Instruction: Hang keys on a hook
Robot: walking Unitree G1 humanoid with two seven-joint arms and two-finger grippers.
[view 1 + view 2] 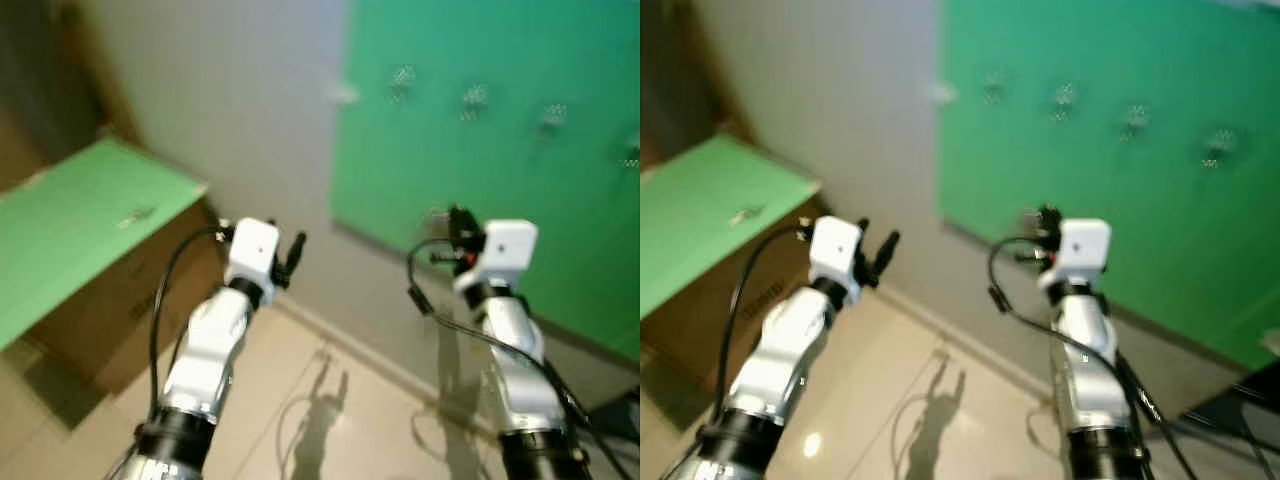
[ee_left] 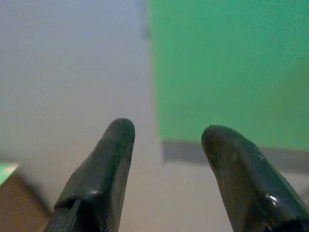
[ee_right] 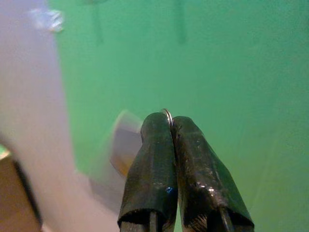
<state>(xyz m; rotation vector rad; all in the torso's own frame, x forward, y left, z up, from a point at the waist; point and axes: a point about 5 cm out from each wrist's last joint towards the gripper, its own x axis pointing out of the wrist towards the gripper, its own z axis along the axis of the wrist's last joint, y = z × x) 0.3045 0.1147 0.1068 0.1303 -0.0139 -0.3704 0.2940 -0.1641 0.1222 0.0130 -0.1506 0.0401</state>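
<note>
Both silver arms reach forward toward the green wall panel (image 1: 480, 150); the right pincer (image 3: 170, 121) is pressed tight on a key ring (image 3: 167, 114) below the blurred hooks (image 1: 474, 98); the left pincer (image 2: 166, 133) gapes wide, holding nothing.

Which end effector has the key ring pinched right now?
The right end effector: its fingers are pressed shut on a thin key ring. The left end effector is open and empty.

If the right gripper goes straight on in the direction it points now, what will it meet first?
Most likely the green wall panel. The right gripper, jaws shut on a thin key ring, points at its bare green surface. The hooks sit higher up. Depth is unclear.
</note>
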